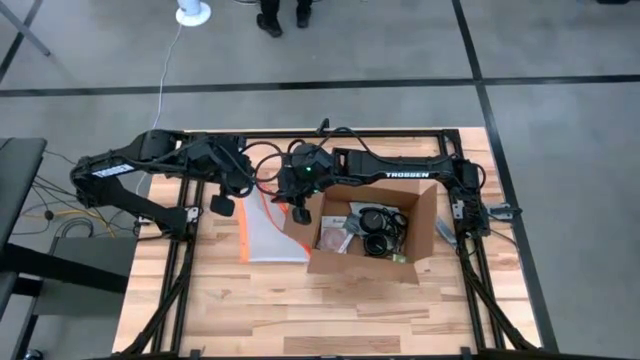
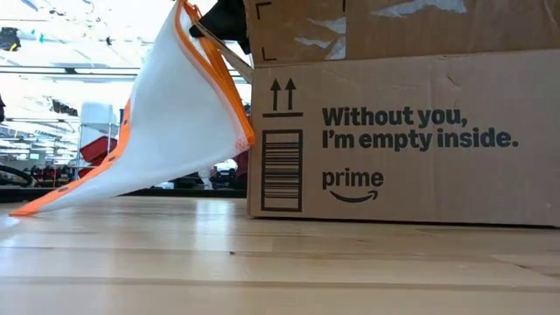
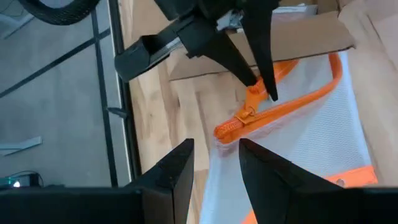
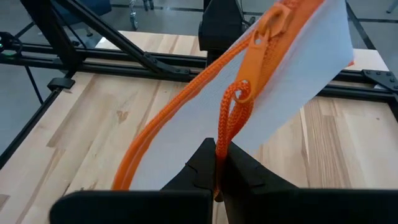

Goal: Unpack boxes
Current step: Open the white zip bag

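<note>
On the wooden table (image 1: 330, 310), my right gripper (image 4: 217, 171) pinches the orange cord of the pouch (image 1: 268, 232) just left of the open box (image 1: 425, 215), while my left gripper (image 1: 222, 204), spread empty, hovers beyond the pouch.

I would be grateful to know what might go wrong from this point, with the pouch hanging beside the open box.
1. The right gripper holds the orange-edged clear zip pouch only by its thin orange cord; it may slip free.
2. The pouch's lower corner rests on the wooden table and may drag.
3. The open left gripper hovers close and could collide with the right one.
4. The pouch touches the brown cardboard shipping box and may snag.
</note>
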